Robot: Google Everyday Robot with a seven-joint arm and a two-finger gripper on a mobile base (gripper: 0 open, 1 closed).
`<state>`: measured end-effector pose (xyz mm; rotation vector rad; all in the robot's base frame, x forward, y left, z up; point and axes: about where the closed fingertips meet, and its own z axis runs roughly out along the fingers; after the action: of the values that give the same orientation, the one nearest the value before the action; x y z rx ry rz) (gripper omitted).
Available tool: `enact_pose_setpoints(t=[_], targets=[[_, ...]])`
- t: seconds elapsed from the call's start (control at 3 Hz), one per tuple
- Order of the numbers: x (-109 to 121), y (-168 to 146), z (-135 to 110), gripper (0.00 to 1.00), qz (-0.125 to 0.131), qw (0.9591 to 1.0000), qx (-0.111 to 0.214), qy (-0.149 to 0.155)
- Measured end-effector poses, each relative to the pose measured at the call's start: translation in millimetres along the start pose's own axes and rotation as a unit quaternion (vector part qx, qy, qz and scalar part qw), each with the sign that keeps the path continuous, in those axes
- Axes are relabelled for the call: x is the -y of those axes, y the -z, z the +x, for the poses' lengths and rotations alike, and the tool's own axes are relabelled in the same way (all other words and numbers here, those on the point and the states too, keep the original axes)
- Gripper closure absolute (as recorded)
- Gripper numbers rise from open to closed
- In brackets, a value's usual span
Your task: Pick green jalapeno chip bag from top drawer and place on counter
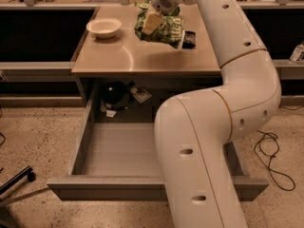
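My gripper (155, 19) is over the back middle of the counter (123, 58), shut on the green jalapeno chip bag (164, 30). The bag is crumpled green foil with a white edge strip at its lower right. It hangs just above the beige tabletop and casts a shadow on it. The top drawer (152, 188) is pulled wide open below the counter, and its grey floor is bare at the front. My white arm crosses the drawer's right half and hides it.
A white bowl (104, 27) stands at the counter's back left. A small black object (189, 38) lies right of the bag. A dark round thing (114, 93) and a small packet (141, 96) sit at the drawer's back. A cable (268, 156) lies on the floor at the right.
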<state>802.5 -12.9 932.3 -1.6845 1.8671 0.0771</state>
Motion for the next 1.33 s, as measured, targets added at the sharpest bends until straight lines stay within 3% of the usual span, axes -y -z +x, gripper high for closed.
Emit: enact_pose_setpoints(t=[0.33,0.67,1.33], targets=[[0,0,0,1.00,0.000,1.0000,0.000,0.000],[-1,-25,5,1.00,-0.010,0.9999,0.006,0.001],[-25,-89,25,1.00,-0.070,0.9972,0.023,-0.012]])
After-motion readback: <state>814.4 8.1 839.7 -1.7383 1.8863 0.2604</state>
